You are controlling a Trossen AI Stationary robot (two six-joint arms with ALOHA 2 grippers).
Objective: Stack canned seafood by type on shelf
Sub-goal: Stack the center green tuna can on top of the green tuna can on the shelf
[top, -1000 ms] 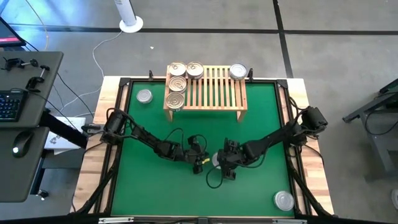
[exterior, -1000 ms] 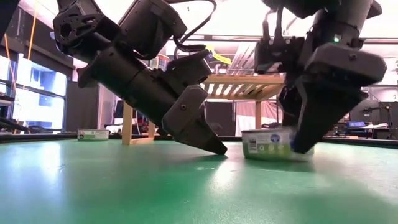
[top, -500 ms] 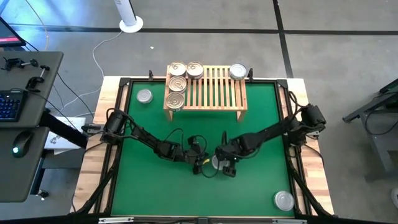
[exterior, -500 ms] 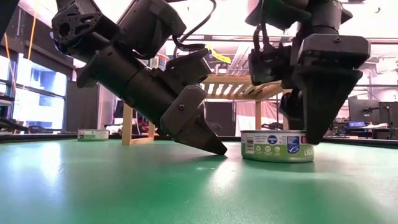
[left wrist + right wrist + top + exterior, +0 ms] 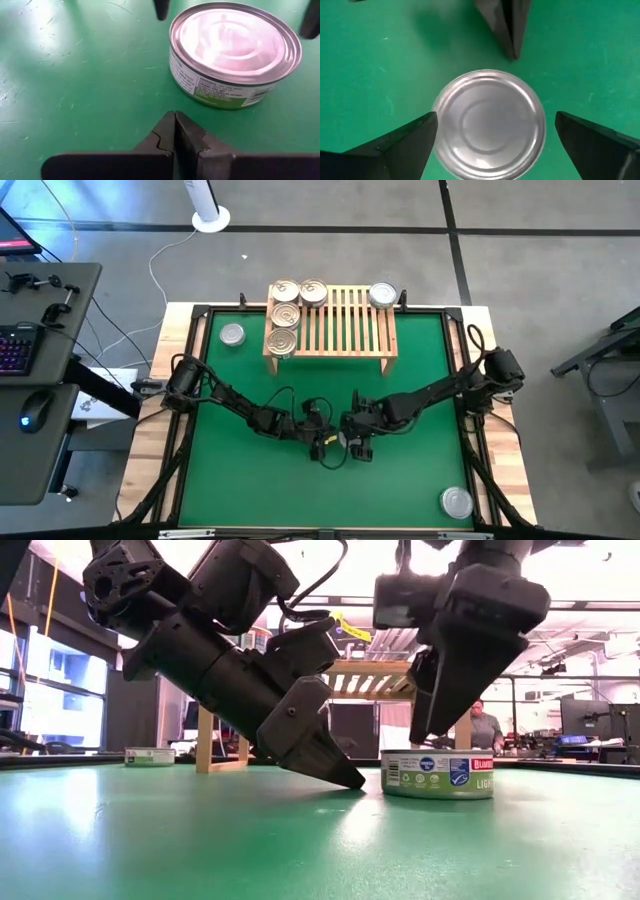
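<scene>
high view: the right gripper [image 5: 352, 442] hovers over a silver tin [image 5: 345, 439] mid-mat, well short of the shelf [image 5: 345, 330]; it should drop straight down, centred, before squeezing

low view: the tin sits flat on the mat, untouched

right wrist view: fingers spread wide, one each side, holding nothing

left wrist view: the left gripper [image 5: 174, 131] is pinched closed just beside it
</scene>
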